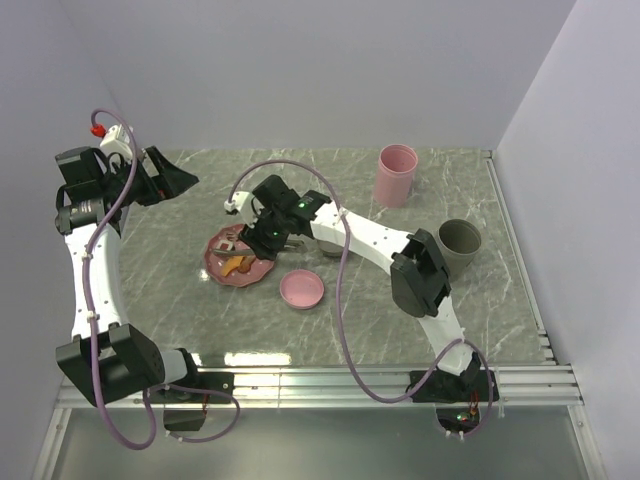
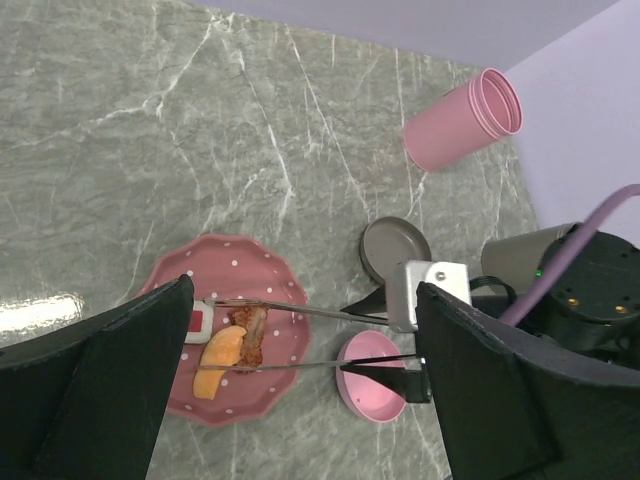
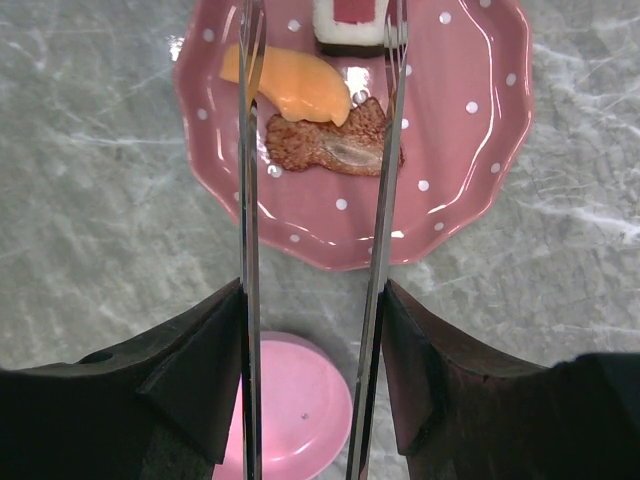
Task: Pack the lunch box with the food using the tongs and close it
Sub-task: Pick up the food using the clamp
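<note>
Pickup step: the tongs point(image 3: 245, 250), gripped by the right tool point(image 3: 312, 350), are set astride the white-and-dark piece point(image 3: 335, 148) on the plate point(image 3: 470, 150); a squeeze is needed next. The left tool point(image 1: 172, 180) is held open.

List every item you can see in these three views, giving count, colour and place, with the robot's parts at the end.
table: one, grey-green marble, beneath everything
plate: one, pink with white dots, centre-left
food: three pieces, orange, brown, white-and-dark, on the plate
tongs: one pair, silver, over the plate
small dish: one, pink, right of the plate
tall cup: one, pink, far side
short cup: one, grey-green, right side
round lid: one, dark grey, beside the right arm
left gripper: one, black, far left, open, empty
right gripper: one, black, holding the tongs
</note>
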Tool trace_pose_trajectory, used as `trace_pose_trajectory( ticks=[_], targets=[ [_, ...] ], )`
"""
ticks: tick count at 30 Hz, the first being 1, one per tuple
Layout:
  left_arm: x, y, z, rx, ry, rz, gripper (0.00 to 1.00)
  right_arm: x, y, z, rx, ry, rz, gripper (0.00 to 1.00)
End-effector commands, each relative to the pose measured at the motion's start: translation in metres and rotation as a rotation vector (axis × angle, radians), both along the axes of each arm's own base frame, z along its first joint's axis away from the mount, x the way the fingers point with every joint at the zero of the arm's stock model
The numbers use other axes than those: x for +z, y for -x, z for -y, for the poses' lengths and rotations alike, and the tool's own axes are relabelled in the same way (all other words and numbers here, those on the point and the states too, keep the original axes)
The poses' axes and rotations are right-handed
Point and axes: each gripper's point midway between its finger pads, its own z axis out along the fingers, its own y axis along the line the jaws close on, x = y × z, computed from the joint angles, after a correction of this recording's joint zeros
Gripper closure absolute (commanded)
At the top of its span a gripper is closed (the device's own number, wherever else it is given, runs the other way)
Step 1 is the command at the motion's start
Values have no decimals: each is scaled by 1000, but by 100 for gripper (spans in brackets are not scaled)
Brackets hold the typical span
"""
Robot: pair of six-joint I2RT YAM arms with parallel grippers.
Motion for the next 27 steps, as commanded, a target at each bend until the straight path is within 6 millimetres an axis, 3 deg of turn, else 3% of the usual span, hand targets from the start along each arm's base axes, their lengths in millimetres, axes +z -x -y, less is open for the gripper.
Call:
trace_pose_trajectory(
  ticks=[1,21,27],
  targets=[
    [3,0,-4,-7,-31,37,1,18,-11,-13,-14,-43,49,40],
    [-2,-1,-10,5,-40,39,1,-17,-18,-23,-17,-4,44,38],
    [-4,-1,-10,10,-35,36,1,-16,-19,-26,-18,-15,41,41]
  ],
)
